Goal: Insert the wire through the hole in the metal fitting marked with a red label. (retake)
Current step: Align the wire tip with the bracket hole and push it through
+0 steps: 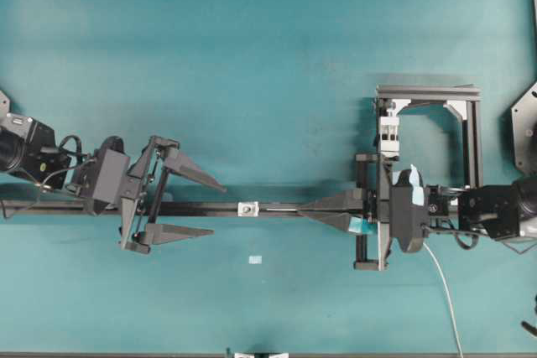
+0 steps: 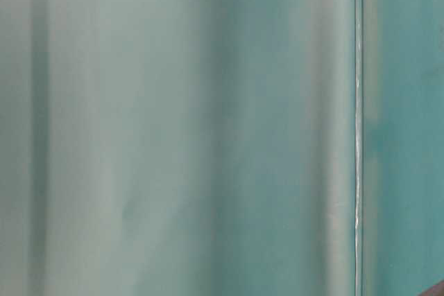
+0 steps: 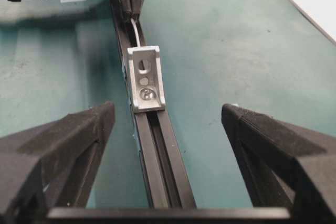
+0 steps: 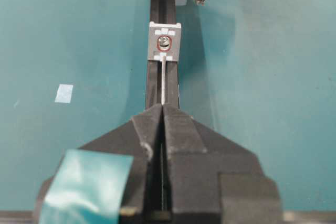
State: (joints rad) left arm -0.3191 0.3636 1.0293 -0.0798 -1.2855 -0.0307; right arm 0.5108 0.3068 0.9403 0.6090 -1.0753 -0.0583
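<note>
The small silvery metal fitting (image 1: 247,208) sits on a black rail (image 1: 180,208) at mid-table. A red ring marks its hole (image 4: 164,42). My right gripper (image 1: 300,209) (image 4: 163,109) is shut on the thin pale wire (image 4: 164,80), which runs straight along the rail to the fitting's (image 4: 165,43) face. In the left wrist view the wire (image 3: 136,31) bends down behind the fitting's (image 3: 145,77) upright side, and none shows on the near side. My left gripper (image 1: 216,209) (image 3: 168,111) is open, straddling the rail just left of the fitting with nothing between its fingers.
A black bar frame (image 1: 430,94) stands at the back right with a white slotted clamp block (image 1: 388,132). A pale tag (image 1: 255,259) lies in front of the rail. A white cord (image 1: 442,287) trails from the right arm to the front edge. The table-level view shows only blurred teal.
</note>
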